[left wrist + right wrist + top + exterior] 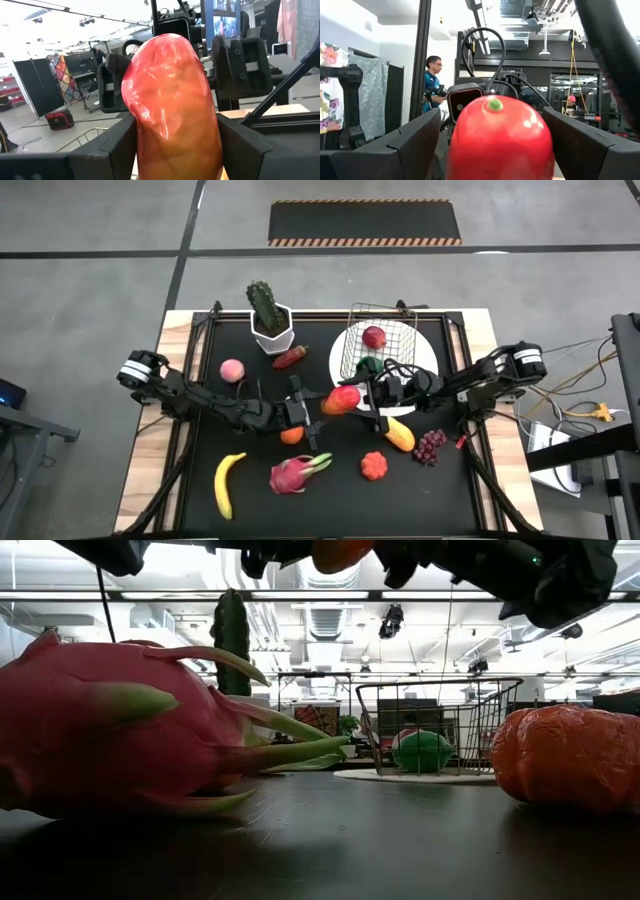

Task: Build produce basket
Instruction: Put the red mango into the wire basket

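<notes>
A red-and-orange mango (342, 398) hangs above the middle of the table between my two grippers. My left gripper (322, 406) comes from the table's left and is shut on it. My right gripper (368, 394) comes from the right and stands open, one finger on each side of the mango's red far end (500, 135); I cannot tell whether it touches. The wire basket (380, 330) stands on a white plate (432, 362) at the back, just right of the middle, with a red fruit (374, 336) and a green lime (422, 751) inside. My left gripper pinches the mango between its two fingers (118, 145), on the two sides of its orange end (150, 155). The fingers come about level from the table's left and lie along the fruit. The mango sticks out past the fingertips toward the right gripper, lifted clear of the table.
Loose on the black mat lie a pink dragon fruit (295, 473), a banana (227, 483), an orange (291, 436), a ribbed orange fruit (374, 466), purple grapes (430, 445), a yellow-orange fruit (399, 433), a peach (232, 370) and a red piece (290, 357). A potted cactus (268, 315) stands at the back.
</notes>
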